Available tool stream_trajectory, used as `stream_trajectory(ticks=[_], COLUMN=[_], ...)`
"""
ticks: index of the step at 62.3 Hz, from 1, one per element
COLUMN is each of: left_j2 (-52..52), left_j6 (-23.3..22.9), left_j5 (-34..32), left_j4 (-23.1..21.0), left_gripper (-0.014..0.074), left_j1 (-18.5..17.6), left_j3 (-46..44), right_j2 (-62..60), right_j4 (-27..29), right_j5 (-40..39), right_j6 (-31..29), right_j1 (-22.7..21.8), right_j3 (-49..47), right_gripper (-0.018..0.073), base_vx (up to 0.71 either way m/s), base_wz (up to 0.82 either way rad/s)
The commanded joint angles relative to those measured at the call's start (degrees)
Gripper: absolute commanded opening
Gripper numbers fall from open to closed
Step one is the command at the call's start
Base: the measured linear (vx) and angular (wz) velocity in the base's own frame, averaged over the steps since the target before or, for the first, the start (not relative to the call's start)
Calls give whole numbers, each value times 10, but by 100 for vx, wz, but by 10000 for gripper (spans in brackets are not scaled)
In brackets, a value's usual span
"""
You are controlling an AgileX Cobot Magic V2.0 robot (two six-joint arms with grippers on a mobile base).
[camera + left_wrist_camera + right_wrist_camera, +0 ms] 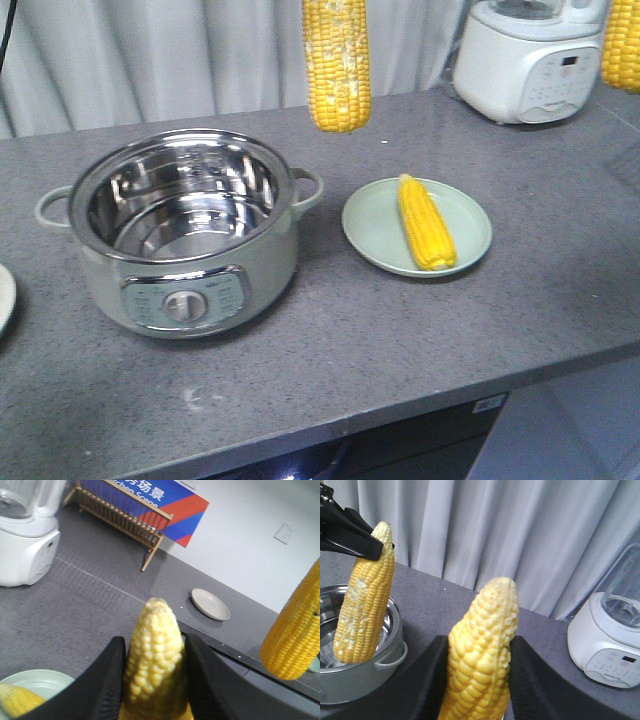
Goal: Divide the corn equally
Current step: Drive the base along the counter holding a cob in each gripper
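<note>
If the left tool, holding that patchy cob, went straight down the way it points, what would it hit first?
Probably the pot, at its right handle or rim: the corn in the left tool hangs roughly above that edge. Depth is unclear; it might reach bare counter.

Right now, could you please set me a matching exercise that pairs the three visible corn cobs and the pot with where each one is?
Things:
1. corn with whitish patches
2. plain corn at the front view's right edge
3. third corn
4. pot

Places or states:
A. lying on the green plate
B. standing empty on the counter
C. hanging from the left claw
D. held in the right claw

Pairs: 1-C, 2-D, 3-A, 4-B.
</note>
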Motion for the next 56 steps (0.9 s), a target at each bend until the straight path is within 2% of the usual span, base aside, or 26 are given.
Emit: stream_trajectory(ticks=[1, 56], left_j2=[-40, -40], left_j6=[-6, -6], left_j5=[-16, -16], left_j4=[-33, -33], left_gripper=[-7, -7], left_j1=[0, 0], left_j3=[-38, -38], right_j2=[-8, -8], right_j4=[13, 13], right_j5=[-20, -19], right_j6=[-1, -1], right_j1=[-3, -3], right_j3=[-12, -12], right_gripper=[-4, -4], base_vx=[-2, -2], base_wz=[-29, -26])
